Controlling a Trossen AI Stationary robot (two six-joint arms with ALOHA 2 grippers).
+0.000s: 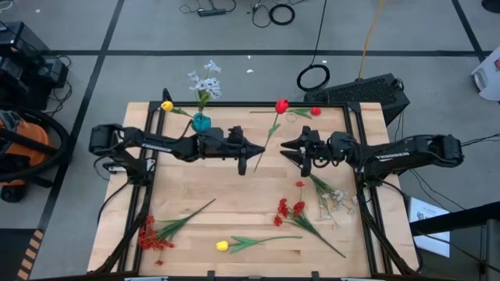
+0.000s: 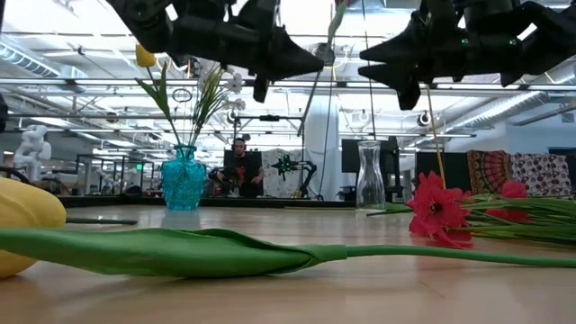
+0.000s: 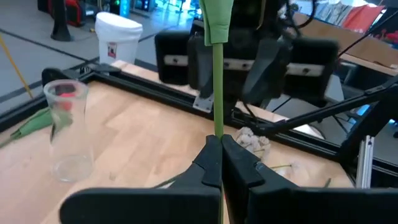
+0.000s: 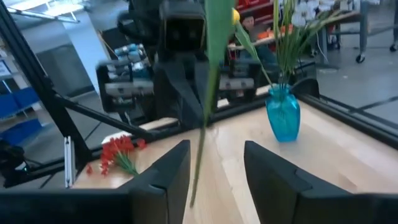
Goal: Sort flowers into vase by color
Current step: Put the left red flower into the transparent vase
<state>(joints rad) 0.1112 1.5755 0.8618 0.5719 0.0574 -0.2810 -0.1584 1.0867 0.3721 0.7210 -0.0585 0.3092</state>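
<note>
Above table centre: red flower (image 1: 281, 105), blossom cropped from both wrist views; its stem pinched in the closed left gripper (image 1: 258, 149). Right gripper (image 1: 286, 147) faces it, fingers part open short of the stem, apparently not touching.

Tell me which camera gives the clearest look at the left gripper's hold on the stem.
Left wrist view: left gripper pinches the green stem shut. High view shows the red tulip stem at its tip. Low view shows the gripper dark.
</note>
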